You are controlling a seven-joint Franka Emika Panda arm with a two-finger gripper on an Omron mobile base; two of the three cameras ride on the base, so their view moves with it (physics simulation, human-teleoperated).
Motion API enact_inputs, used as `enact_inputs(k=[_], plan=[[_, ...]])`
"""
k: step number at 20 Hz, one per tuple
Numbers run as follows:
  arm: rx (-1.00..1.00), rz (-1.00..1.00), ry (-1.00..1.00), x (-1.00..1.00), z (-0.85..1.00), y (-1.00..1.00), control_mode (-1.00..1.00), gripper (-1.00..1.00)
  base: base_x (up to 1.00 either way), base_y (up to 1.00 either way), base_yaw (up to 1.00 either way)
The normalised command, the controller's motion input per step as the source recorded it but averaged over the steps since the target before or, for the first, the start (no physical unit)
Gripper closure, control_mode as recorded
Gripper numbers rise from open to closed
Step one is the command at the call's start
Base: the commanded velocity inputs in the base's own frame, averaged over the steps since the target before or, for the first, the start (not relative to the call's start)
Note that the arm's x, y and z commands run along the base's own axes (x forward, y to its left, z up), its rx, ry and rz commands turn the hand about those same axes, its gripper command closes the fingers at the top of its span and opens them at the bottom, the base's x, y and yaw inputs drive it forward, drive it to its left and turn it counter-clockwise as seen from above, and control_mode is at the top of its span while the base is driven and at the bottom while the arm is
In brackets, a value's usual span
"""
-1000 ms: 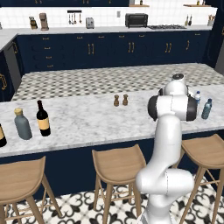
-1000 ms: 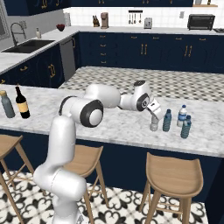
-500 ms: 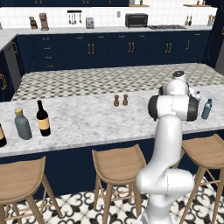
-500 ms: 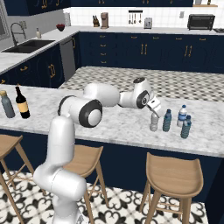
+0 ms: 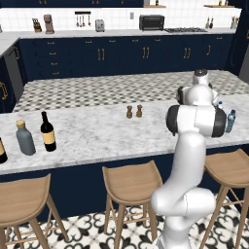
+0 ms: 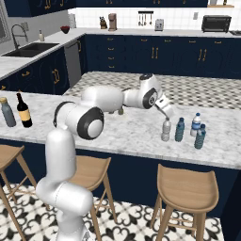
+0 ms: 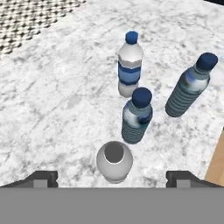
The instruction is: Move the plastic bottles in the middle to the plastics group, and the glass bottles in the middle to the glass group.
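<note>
My gripper (image 7: 112, 176) is open, its fingertips (image 7: 43, 176) wide apart just above the clear greyish bottle (image 7: 114, 161), which stands upright on the marble counter. The teal-blue bottle (image 7: 136, 117) stands right behind it, then the blue-labelled water bottle (image 7: 130, 70) and a teal one (image 7: 191, 85). From the right base, the gripper (image 6: 165, 109) hovers over the greyish bottle (image 6: 165, 130), beside the teal-blue bottle (image 6: 179, 129) and the plastics group (image 6: 196, 129). The black wine bottle (image 5: 47, 132) stands at the far left by the squat grey tan-capped bottle (image 5: 24, 138).
Two small brown shakers (image 5: 134, 111) stand mid-counter. Another dark bottle (image 5: 2, 151) is at the left edge. Wooden stools (image 6: 187, 190) line the counter's near side. The counter edge (image 7: 216, 162) lies close to the right of the bottles.
The hand has drawn up slightly from the greyish bottle. The bottles have stayed where they were.
</note>
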Motion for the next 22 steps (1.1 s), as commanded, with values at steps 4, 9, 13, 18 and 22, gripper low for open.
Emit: enact_inputs(k=[4, 9, 13, 18, 22], plan=[[0.0, 0.14, 0.0, -0.72, 0.01, 0.52, -1.0, -1.0, 0.0, 0.0, 0.0], [0.0, 0.17, -0.01, -0.89, 0.02, 0.59, -1.0, -1.0, 0.0, 0.0, 0.0], [0.0, 0.15, -0.08, -0.86, 0.13, 0.54, -1.0, -1.0, 0.0, 0.0, 0.0], [0.0, 0.16, -0.05, -0.97, 0.04, 0.61, -1.0, -1.0, 0.0, 0.0, 0.0], [0.0, 0.2, -0.04, -1.0, 0.0, 0.55, -1.0, -1.0, 0.0, 0.0, 0.0]])
